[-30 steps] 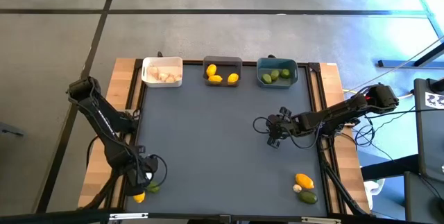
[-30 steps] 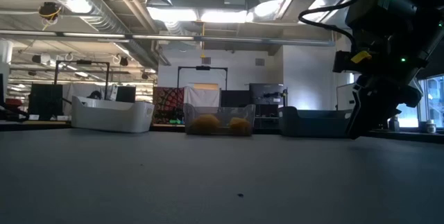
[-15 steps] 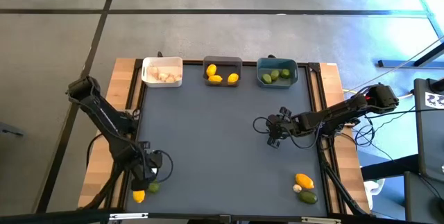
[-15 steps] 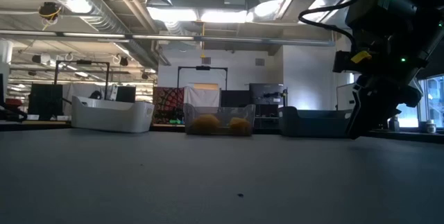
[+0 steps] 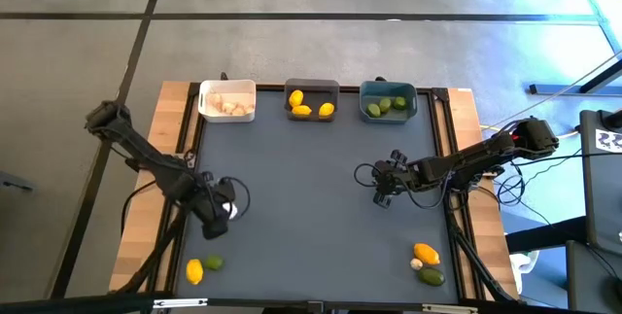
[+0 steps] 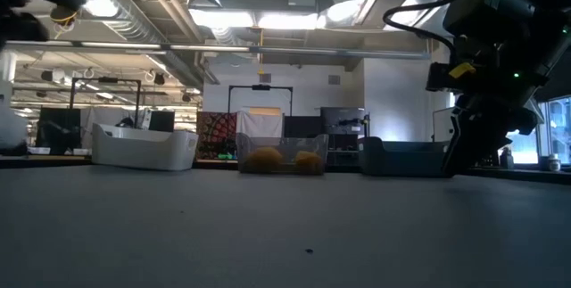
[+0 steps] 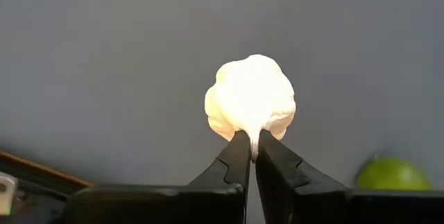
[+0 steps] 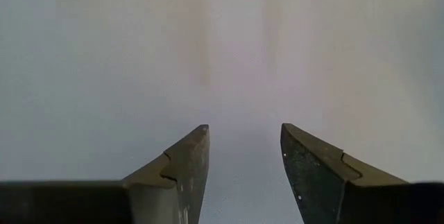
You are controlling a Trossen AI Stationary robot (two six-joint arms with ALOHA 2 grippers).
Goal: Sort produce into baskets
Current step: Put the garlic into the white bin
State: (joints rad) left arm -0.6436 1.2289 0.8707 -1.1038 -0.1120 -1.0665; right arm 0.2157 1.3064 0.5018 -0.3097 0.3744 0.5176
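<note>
My left gripper (image 5: 223,209) is shut on a whitish garlic bulb (image 7: 250,106) above the mat's near left part. A lemon (image 5: 194,272) and a lime (image 5: 213,263) lie on the mat near the front left corner; the lime also shows in the left wrist view (image 7: 393,175). A lemon (image 5: 426,253), a garlic bulb (image 5: 416,264) and a lime (image 5: 431,276) lie at the front right. The white bin (image 5: 227,100), dark grey bin (image 5: 312,101) and teal bin (image 5: 388,100) stand along the far edge. My right gripper (image 5: 383,195) is open and empty over the right part. My left gripper pinches the garlic bulb by its thin stem end (image 7: 252,138) between its two fingertips (image 7: 237,148). The bulb sticks out past the fingertips, lifted clear of the mat.
The white bin holds garlic (image 5: 231,107), the dark grey bin lemons (image 5: 302,110), the teal bin limes (image 5: 386,107). Wooden table edges (image 5: 177,139) flank the dark mat, whose middle (image 5: 311,197) is bare. The low view shows the three bins (image 6: 278,154) at the far side.
My left gripper has risen from the front left corner and gone toward the far edge and the mat's middle, carrying the garlic bulb away from the lemon and lime, which stay on the mat.
</note>
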